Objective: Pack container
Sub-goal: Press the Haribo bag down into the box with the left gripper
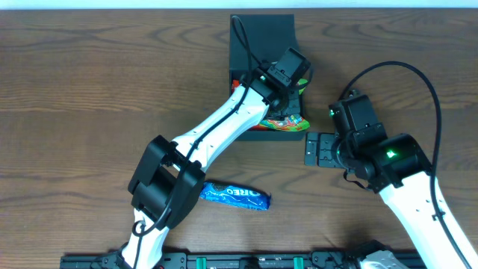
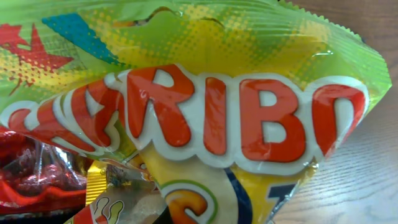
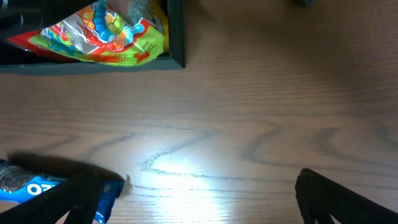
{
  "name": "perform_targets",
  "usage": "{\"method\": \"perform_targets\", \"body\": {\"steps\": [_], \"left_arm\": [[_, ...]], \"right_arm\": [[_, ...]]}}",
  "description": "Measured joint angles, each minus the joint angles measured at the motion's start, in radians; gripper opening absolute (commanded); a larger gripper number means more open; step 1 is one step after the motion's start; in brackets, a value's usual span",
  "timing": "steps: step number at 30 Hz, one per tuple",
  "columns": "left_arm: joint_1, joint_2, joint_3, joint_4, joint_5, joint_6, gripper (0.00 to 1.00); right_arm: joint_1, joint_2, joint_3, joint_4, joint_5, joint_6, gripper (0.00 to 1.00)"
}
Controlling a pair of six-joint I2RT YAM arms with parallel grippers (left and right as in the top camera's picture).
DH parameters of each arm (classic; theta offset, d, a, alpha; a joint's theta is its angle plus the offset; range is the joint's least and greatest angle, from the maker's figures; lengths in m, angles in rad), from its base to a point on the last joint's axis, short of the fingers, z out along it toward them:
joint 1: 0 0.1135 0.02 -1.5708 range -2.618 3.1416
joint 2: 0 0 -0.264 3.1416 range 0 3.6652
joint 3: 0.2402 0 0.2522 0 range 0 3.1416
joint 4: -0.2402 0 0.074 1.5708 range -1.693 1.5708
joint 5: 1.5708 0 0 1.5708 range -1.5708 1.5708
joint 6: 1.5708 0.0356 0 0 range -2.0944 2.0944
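Oreo packet [image 1: 235, 196]: lying flat on the table [image 1: 89, 90], near side, well apart from the box, not yet packed.
Container [image 1: 261, 33]: sitting at the far middle of the table, flap lid open toward the far edge, Haribo packet [image 1: 284, 121] draped over the near wall.
Container handling: probably light, stiff-walled cardboard, matte and not slippery; flap likely floppy at the hinge; best braced at a side wall or corner, never by the flap.
Left gripper [image 1: 291, 75]: down in the box mouth, right over the Haribo packet; fingers pressed together; no telling whether foil is pinched.
Right gripper [image 1: 317, 149]: spread wide, empty, hovering just beside the container's near right corner, that wall within easy reach.
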Motion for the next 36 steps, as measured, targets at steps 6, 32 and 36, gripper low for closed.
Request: {"method": "perform_targets", "body": {"steps": [6,32,36], "left_arm": [[0.000,0.000,0.000,0.000,-0.015,0.017,0.38],[0.002,0.000,0.060,0.084,-0.016,0.074,0.96],[0.002,0.000,0.060,0.098,-0.015,0.074,0.97]], "right_arm": [[0.000,0.000,0.000,0.000,0.000,0.000,0.99],[0.000,0.000,0.000,-0.003,0.000,0.000,0.99],[0.000,0.000,0.000,-0.003,0.000,0.000,0.99]]}}
